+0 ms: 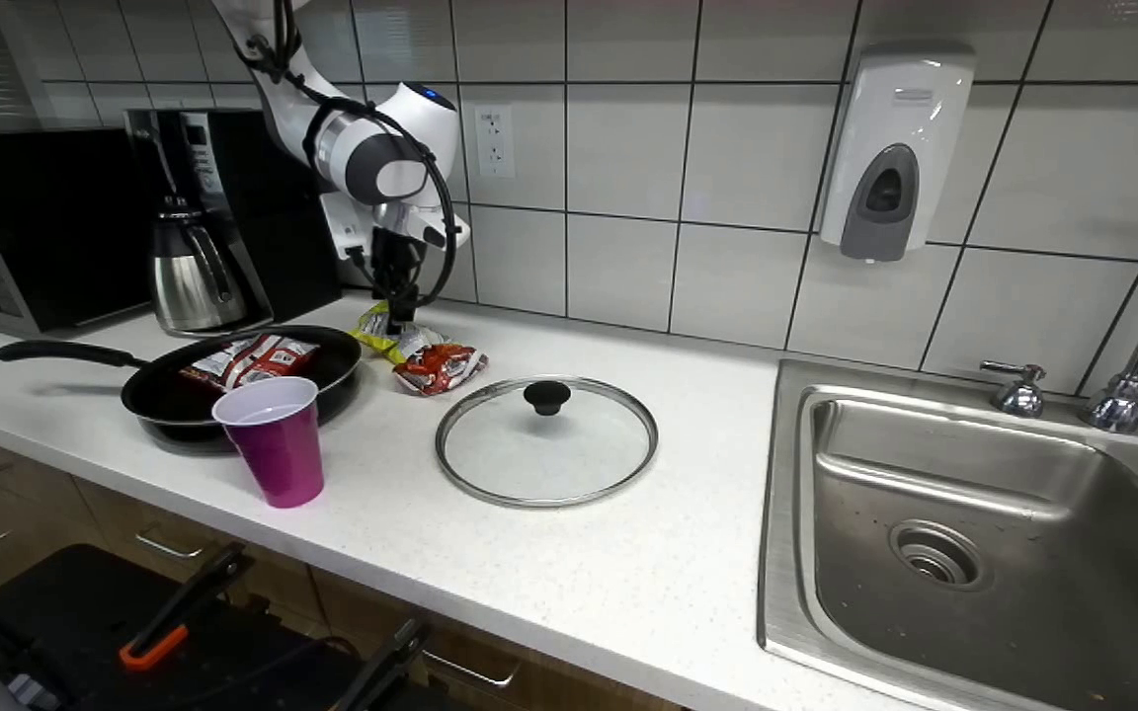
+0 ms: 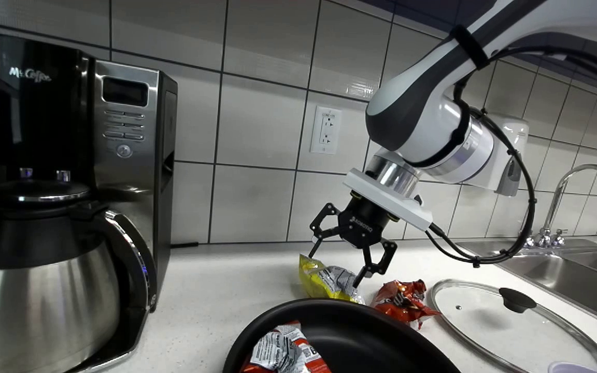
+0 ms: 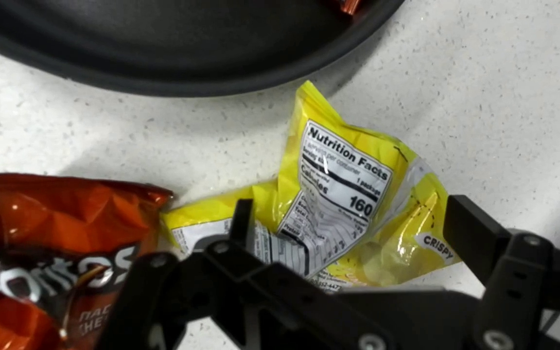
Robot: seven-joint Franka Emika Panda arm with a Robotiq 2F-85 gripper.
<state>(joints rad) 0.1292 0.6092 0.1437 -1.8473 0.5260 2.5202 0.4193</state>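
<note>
Wide-apart fingers over yellow bag

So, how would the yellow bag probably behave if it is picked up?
The yellow bag probably flexes, because it is creased and folded. Being shiny, it may slip. It looks like a small snack packet, so likely light.

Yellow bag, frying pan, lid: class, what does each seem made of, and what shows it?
Yellow bag: glossy plastic film, probably, as it creases and catches highlights.
Frying pan: perhaps coated metal; its smooth, dark surface has only soft sheen.
Lid: see-through, so likely glass, with a shiny rim, probably metal.
</note>
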